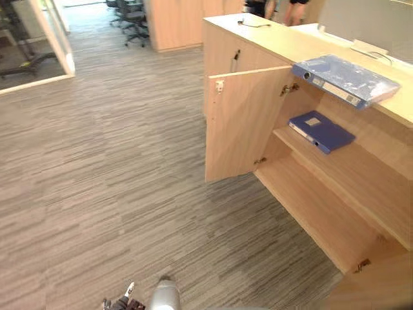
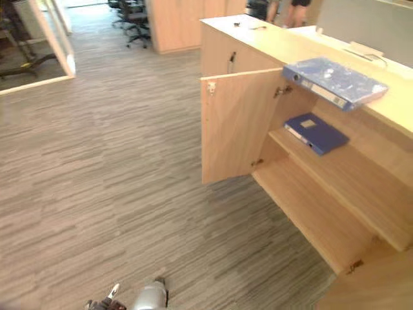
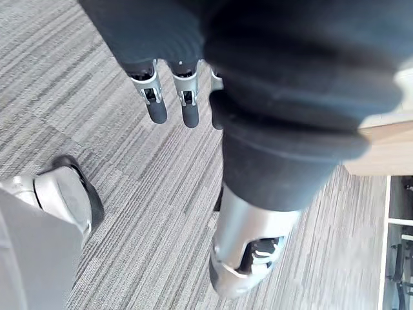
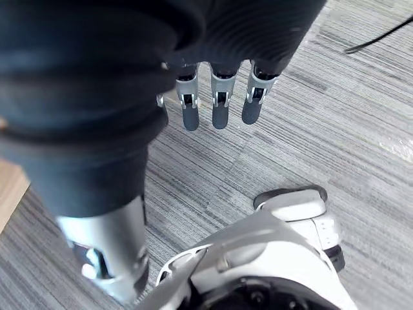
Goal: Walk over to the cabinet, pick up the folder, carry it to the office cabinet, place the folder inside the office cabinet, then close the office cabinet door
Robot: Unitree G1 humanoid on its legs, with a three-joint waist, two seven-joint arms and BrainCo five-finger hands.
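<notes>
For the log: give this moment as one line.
left hand open | right hand open | plastic-wrapped blue folder atop light wooden cabinet | door open | dark blue folder on shelf

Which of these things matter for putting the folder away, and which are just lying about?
For the job: office cabinet, its open door, dark blue folder on its shelf, wrapped folder on top (cannot tell which is meant), empty left hand and right hand.
Just lying about: office chairs, person behind the cabinet, white object on top.

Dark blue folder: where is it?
Left eye view, right side: the dark blue folder lies on the shelf in the open cabinet, below the wrapped folder.
</notes>
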